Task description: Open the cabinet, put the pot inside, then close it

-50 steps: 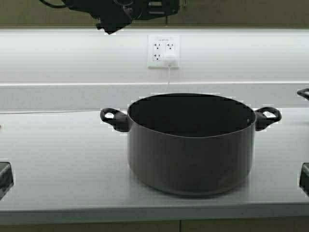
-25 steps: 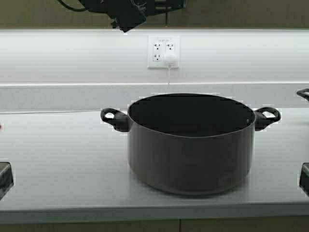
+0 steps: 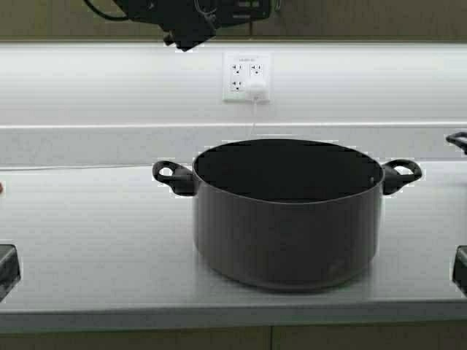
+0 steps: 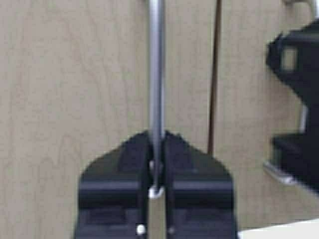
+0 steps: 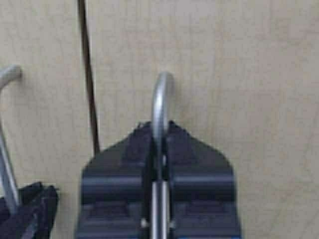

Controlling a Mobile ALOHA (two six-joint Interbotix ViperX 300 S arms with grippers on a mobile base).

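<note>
The pot (image 3: pixel 287 219), wide and dark grey with two black loop handles, stands lidless on the counter (image 3: pixel 87 240) in the high view. Above it both arms (image 3: pixel 197 18) reach up to the cabinet (image 3: pixel 365 18) at the top edge. In the left wrist view my left gripper (image 4: pixel 157 144) is shut on the left door's slim metal bar handle (image 4: pixel 156 64). The tan door (image 4: pixel 75 74) lies flat behind it. My right gripper (image 5: pixel 159 134) is shut on the right door's handle (image 5: pixel 160 94), close to its curved end. A dark seam (image 5: pixel 88 74) runs between the two doors.
A white wall outlet (image 3: pixel 247 76) with a plug and cord sits behind the pot. Dark objects show at the counter's left edge (image 3: pixel 6 266) and right edge (image 3: pixel 460 266). Another black handle (image 3: pixel 458 138) pokes in at the far right.
The dark arm parts at the top have shifted a little to the right. The pot sits slightly higher in the high view, so the robot has moved a little.
</note>
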